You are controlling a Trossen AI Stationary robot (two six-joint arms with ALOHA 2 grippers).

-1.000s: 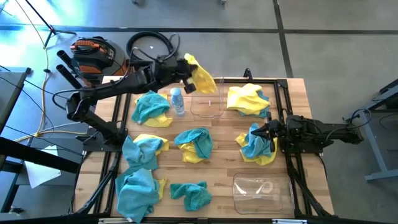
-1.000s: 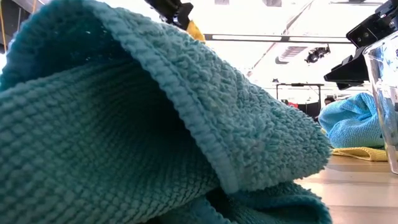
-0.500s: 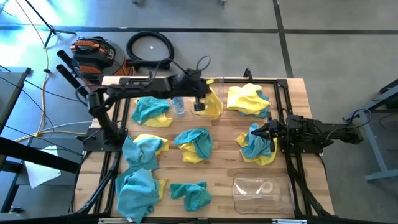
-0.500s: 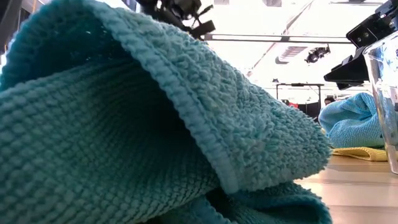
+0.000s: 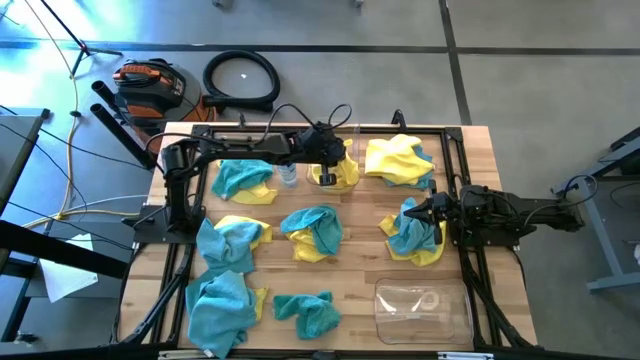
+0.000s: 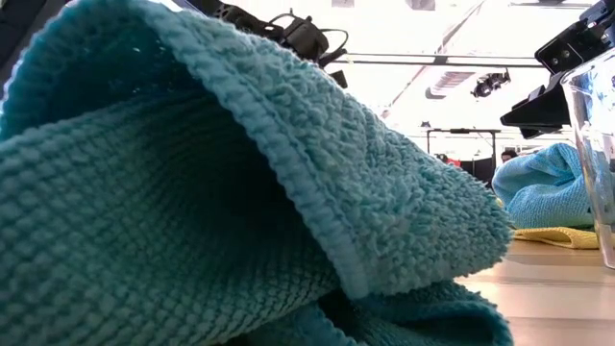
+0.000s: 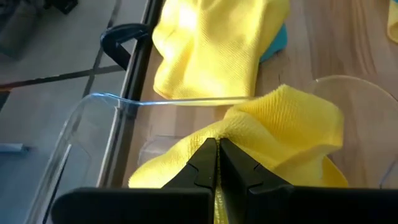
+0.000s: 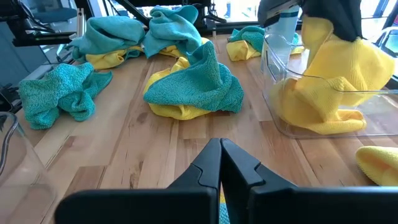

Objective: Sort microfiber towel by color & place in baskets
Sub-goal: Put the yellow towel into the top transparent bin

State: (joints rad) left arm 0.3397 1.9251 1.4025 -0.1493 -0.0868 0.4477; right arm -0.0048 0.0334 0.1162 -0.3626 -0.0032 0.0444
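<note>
I'm holding my left gripper (image 7: 217, 163) pinched tight on the yellow towel (image 7: 273, 140) inside the far basket (image 5: 335, 170), right gripper (image 8: 219, 163) shut and idle beside the table's right edge, and I'm risking dragging the cloth out if I lift before releasing.

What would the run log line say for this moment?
left claw: shut on yellow towel, inside far basket | right claw: shut, waiting at table's right | near basket: empty

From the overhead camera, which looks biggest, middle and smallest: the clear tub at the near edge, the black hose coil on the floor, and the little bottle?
1. Clear tub, empty.
2. Black hose coil, nearly as big; it lies lower, on the floor, so this ranking is unsure.
3. Little bottle, clearly smallest.
</note>
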